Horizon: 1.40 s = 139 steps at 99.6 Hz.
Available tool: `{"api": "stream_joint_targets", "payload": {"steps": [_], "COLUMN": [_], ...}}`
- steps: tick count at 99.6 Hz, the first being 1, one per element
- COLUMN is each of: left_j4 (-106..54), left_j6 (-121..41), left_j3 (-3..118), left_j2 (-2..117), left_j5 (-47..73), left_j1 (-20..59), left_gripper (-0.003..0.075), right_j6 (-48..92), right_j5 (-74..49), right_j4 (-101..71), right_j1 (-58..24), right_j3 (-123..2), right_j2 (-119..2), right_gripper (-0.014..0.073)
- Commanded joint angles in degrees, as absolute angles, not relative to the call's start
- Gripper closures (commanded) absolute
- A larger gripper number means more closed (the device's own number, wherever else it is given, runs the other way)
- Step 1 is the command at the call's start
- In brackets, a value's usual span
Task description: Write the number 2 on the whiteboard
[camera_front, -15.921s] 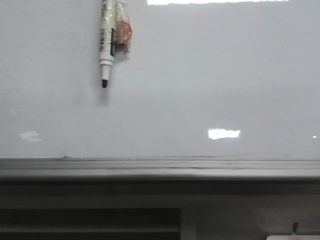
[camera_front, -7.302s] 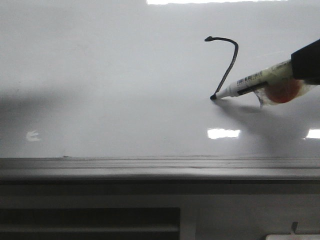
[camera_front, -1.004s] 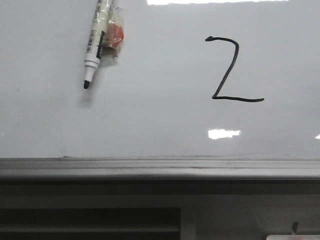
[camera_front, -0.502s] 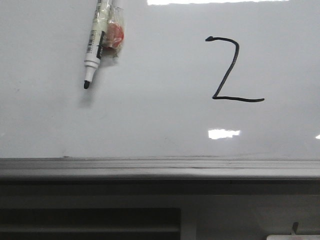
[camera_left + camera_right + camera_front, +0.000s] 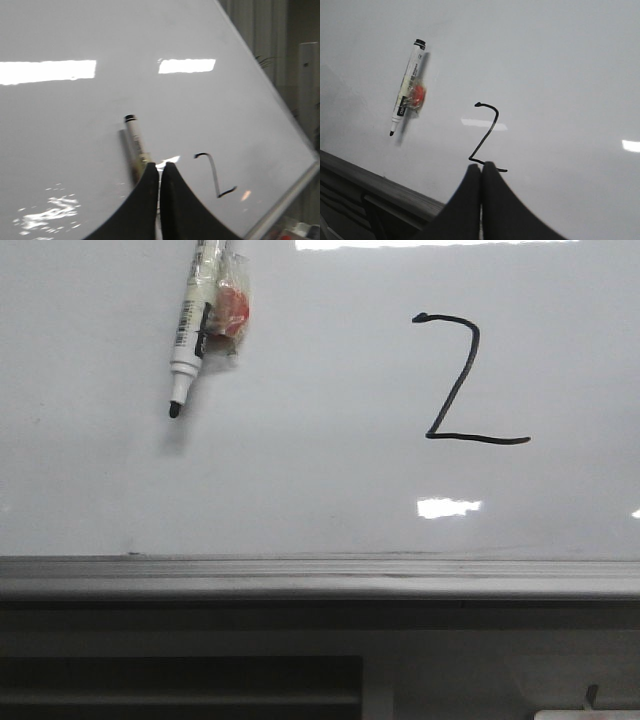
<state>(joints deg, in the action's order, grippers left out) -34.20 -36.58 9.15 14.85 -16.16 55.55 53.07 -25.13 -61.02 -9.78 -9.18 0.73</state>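
Both grippers show only in their own wrist views, and each has its black fingers pressed together with nothing between them: the left gripper (image 5: 159, 172) and the right gripper (image 5: 481, 170) meet tip to tip along a thin seam. Beyond the right gripper's closed tips lies the number 2 (image 5: 462, 380), a thin black marker line with a small hook at its top left, a slanting stroke and a flat base; in the right wrist view its base stroke runs just behind the fingertips, which cover a short part of it, though whether the tips touch the board cannot be told from that angle. From the left wrist camera the numeral sits off to one side of the closed fingers, apart from them. It is drawn on the right half of the whiteboard (image 5: 320, 490), a glossy white-grey surface with bright glare patches. On the upper left of the board, well apart from the numeral, a marker (image 5: 190, 335) with a white barrel and black tip points downward, with a red piece in clear wrapping (image 5: 230, 310) fixed beside its barrel. Along the board's lower edge runs a grey ledge (image 5: 320, 578), with dark slatted panels below it
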Motion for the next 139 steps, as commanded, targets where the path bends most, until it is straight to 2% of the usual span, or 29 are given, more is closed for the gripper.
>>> {"api": "stream_joint_targets", "payload": {"steps": [1, 9, 21, 49, 87, 139], "left_j4": [-26.37, -14.6, -5.78, -3.33, -4.85, -6.18], "left_j6": [-30.11, -17.99, -7.12, -5.59, -5.59, -5.59], "left_j3": [10.35, 10.18, 8.92, 3.51, -0.89, -0.77], "left_j2": [16.67, 16.67, 15.61, 5.65, -1.87, -1.78], "left_j5": [-17.77, -14.02, -12.35, -7.34, -4.9, -2.37], "left_j1": [47.55, 37.86, 26.36, 12.45, 5.22, 4.98], "left_gripper": [0.074, 0.074, 0.074, 0.074, 0.074, 0.074], "right_j6": [53.73, 53.73, 53.73, 53.73, 53.73, 53.73], "right_j5": [-22.4, -22.4, -22.4, -22.4, -22.4, -22.4], "right_j4": [-63.02, -63.02, -63.02, -63.02, -63.02, -63.02], "right_j1": [-9.41, -9.41, -9.41, -9.41, -9.41, -9.41], "right_j3": [-10.61, -10.61, -10.61, -10.61, -10.61, -10.61], "right_j2": [0.96, 0.96, 0.96, 0.96, 0.96, 0.96], "right_gripper": [0.066, 0.066, 0.066, 0.066, 0.066, 0.066]}}
